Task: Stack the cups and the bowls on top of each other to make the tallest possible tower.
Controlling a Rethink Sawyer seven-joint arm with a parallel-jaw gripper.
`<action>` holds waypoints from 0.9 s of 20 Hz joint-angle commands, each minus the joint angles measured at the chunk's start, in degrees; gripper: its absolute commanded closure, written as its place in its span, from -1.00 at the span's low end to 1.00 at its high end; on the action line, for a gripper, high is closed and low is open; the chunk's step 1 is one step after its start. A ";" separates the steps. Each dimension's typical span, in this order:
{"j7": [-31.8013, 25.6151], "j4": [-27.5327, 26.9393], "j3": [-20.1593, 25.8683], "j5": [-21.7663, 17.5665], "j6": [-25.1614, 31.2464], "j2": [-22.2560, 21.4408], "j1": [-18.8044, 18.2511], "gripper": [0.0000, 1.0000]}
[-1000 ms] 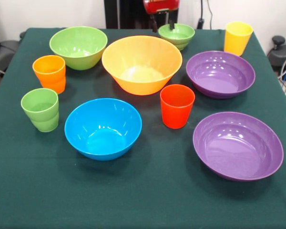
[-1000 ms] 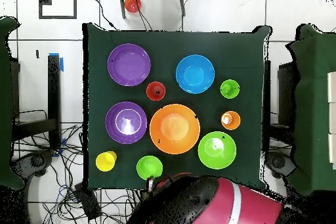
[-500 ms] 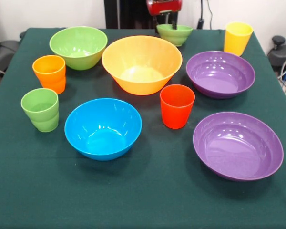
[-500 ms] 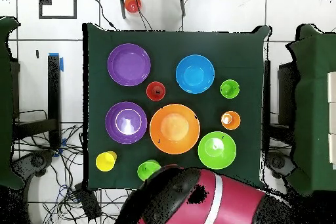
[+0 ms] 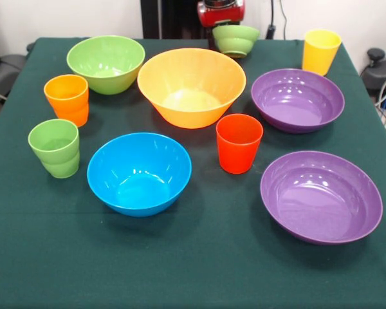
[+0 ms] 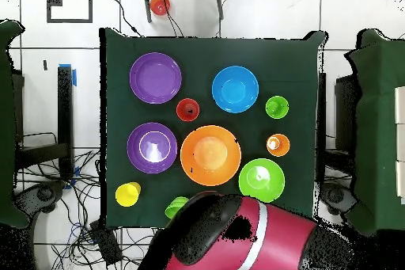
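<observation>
Green cloth covers the bench (image 5: 199,270), and on it I count ten pieces: six bowls and four cups, all standing apart, none nested.

I place everything from the big orange-yellow bowl (image 5: 191,87), reading the front view. Nearest the camera, well in front of it to the right, lies one purple bowl (image 5: 320,195). The blue bowl (image 5: 139,172) sits in front of it to the left, with the light-green cup (image 5: 54,147) further left. The red cup (image 5: 238,143) stands just in front of its right side. Level with it are the orange cup (image 5: 66,98) on the left and the second purple bowl (image 5: 297,100) on the right. Behind it to the left sits the medium green bowl (image 5: 105,63), and behind to the right the yellow cup (image 5: 320,50).

Farthest back, just behind its right rim, my fingers (image 5: 220,29) are clenched on the small light-green bowl (image 5: 235,38). I cannot tell whether its base clears the cloth.

From overhead my red and black arm (image 6: 237,239) hides the fingers and leaves only a sliver of that bowl. That view alone shows a small orange-red round thing (image 6: 160,4) off the bench.
</observation>
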 commanded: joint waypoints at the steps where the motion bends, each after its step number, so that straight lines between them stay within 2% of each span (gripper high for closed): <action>1: 5.13 -9.11 2.94 -0.91 -3.78 1.54 1.15 -1.00; 8: 5.07 -8.11 4.21 -1.65 -1.40 0.52 -0.99 -1.00; 15: 5.30 -7.67 4.04 -0.41 0.02 -0.14 -0.50 -1.00; 16: 5.14 -7.77 4.02 -0.21 0.89 -0.27 -0.46 1.00; 18: 4.74 -8.11 3.50 -0.13 1.43 -0.36 0.21 1.00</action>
